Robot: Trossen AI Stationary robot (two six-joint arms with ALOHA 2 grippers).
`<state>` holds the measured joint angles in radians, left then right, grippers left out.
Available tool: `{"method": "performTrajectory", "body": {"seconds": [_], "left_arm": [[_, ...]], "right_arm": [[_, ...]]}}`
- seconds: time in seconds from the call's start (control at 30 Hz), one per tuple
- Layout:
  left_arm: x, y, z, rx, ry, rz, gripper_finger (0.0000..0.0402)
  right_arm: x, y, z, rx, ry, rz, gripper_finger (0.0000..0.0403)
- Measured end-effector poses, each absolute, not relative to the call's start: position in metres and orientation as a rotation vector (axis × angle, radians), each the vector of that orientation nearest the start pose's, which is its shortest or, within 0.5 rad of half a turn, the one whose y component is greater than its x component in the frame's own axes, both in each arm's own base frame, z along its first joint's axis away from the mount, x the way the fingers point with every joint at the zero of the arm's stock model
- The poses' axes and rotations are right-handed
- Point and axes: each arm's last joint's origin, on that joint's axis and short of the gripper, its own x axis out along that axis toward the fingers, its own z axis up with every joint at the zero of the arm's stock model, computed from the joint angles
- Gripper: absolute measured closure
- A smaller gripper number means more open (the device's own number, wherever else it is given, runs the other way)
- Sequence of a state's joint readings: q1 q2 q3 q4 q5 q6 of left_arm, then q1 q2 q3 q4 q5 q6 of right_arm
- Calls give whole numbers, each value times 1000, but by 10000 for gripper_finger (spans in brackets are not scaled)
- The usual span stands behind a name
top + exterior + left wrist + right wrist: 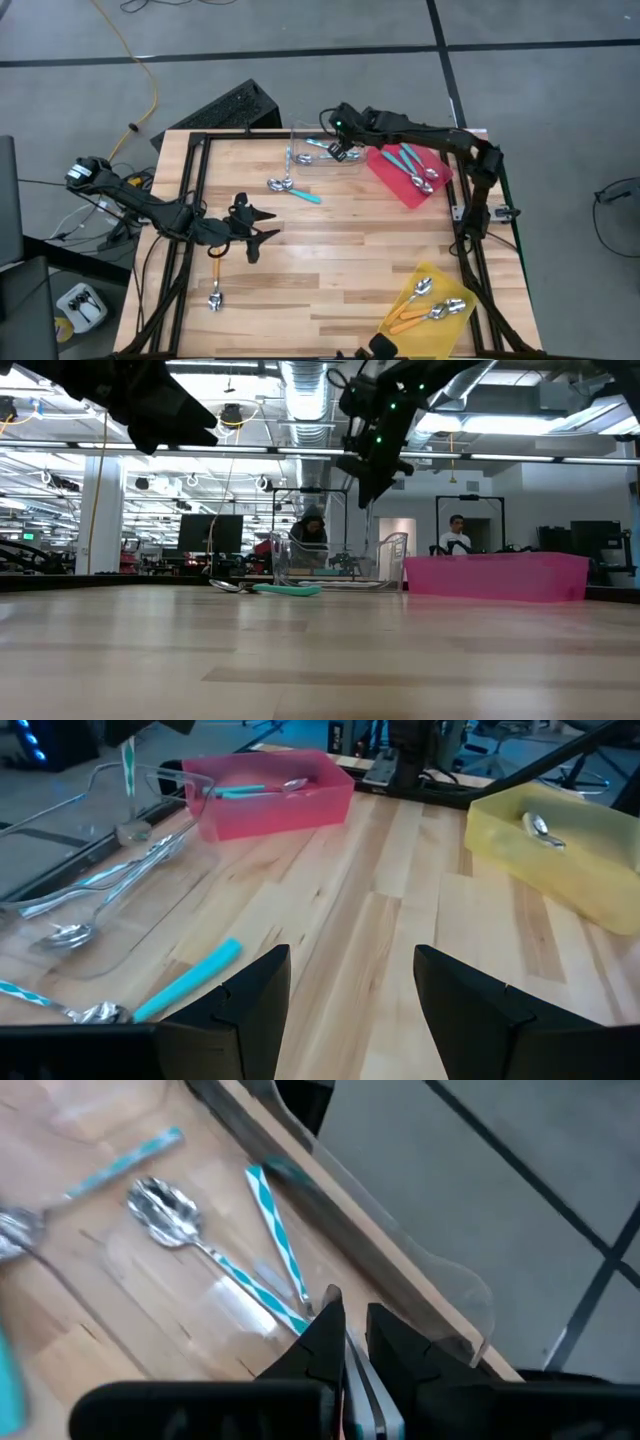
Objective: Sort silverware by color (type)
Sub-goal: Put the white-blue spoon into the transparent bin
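My right gripper hangs above the clear tray at the table's far side, shut on a light-blue striped spoon. In that tray lie more striped spoons. Teal spoons lie in the red tray and orange ones in the yellow tray. A teal spoon lies flat on the wood before the clear tray. An orange spoon lies at the near left. My left gripper hovers open just beyond it, holding nothing. My right gripper pinches the striped spoon between its two fingers at the handle; its own fingers hide the exact part. The fingers slant down from the table's right. The metal bowl hangs below the fingertips, clear of the tray.
The clear tray's upright walls stand next to the red tray. The yellow tray sits near the table's near right corner. Bare wood lies between the trays and my left gripper. People sit in the room beyond the table.
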<state>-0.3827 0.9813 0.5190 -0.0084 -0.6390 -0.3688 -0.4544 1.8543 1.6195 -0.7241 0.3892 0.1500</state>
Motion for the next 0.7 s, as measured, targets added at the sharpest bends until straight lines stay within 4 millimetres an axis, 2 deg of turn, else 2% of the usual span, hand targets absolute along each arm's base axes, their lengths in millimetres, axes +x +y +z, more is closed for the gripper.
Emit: {"method": "performTrajectory", "body": {"seconds": [0.27,0.7], "left_arm": [[192,-58,226,-125,354,345,205],[192,-58,226,-126,352,346,205]], "right_arm": [[356,-190,271,131,1010,-870,350],[357,-195,267,138,1017,-860,348]]}}
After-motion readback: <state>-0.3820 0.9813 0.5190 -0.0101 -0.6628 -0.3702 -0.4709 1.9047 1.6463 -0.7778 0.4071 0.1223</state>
